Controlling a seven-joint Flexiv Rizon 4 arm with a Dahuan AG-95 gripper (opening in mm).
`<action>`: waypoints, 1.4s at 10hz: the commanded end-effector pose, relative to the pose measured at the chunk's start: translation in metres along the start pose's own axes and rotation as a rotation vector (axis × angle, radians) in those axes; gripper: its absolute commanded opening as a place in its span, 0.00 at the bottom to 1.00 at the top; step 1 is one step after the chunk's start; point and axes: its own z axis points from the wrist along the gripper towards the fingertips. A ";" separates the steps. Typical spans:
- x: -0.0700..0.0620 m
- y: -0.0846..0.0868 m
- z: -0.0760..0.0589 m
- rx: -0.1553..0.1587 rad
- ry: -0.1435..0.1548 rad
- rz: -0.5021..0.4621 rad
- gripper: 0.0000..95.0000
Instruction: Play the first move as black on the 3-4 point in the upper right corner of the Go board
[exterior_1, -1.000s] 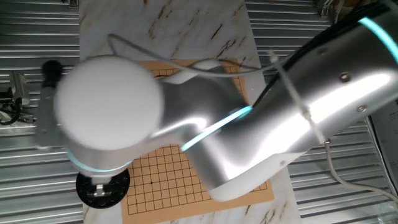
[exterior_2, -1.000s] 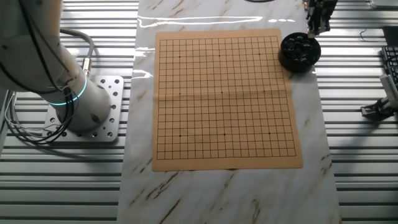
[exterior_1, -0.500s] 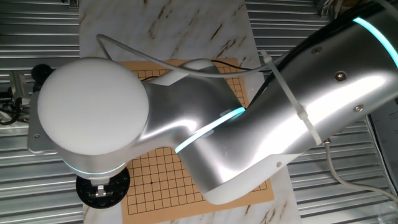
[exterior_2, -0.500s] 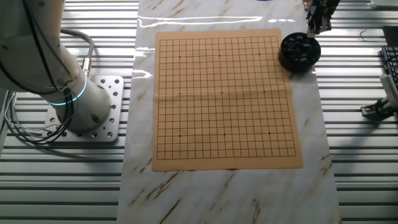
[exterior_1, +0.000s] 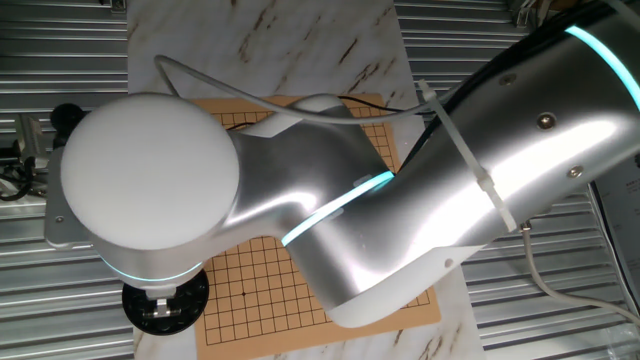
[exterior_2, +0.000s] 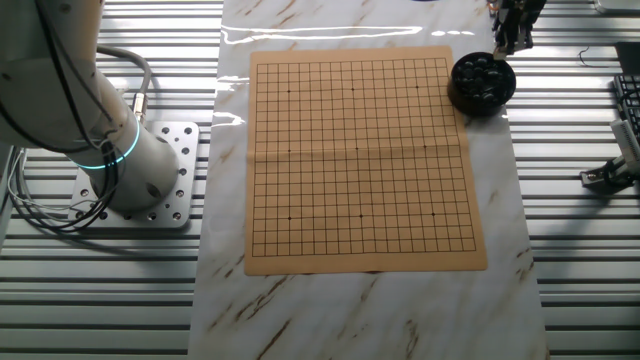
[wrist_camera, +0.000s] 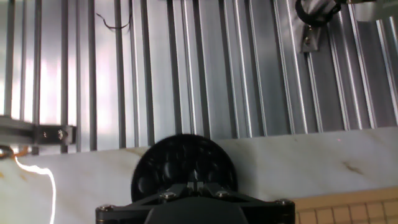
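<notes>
The round black bowl (exterior_2: 482, 83) stands off the board's top right corner and holds several glossy black stones (exterior_2: 478, 76). My gripper (exterior_2: 510, 40) hangs above the bowl. In the hand view the bowl (wrist_camera: 168, 163) lies right under the gripper (wrist_camera: 196, 185), whose fingers are drawn together with only a thin slit between them. Whether a stone sits between the tips is hidden. The Go board (exterior_2: 362, 160) is bare. In one fixed view the arm covers most of the board (exterior_1: 262, 290), and the bowl (exterior_1: 172, 303) shows at the bottom left.
The board lies on a marble-patterned slab (exterior_2: 370, 310) over a ribbed metal table (exterior_2: 580, 250). The arm's base (exterior_2: 130, 170) stands left of the board. A metal clamp (exterior_2: 612, 170) sits at the right edge, and a bracket (wrist_camera: 311, 31) lies on the ribs beyond the bowl.
The arm shifted between one second and half a second ago, and the gripper stayed over the bowl. It has held still since.
</notes>
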 end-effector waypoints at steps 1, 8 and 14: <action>0.001 0.000 0.000 0.001 -0.003 0.002 0.00; 0.002 0.001 0.001 0.005 -0.008 0.007 0.00; 0.002 0.001 0.001 -0.010 0.001 -0.106 0.00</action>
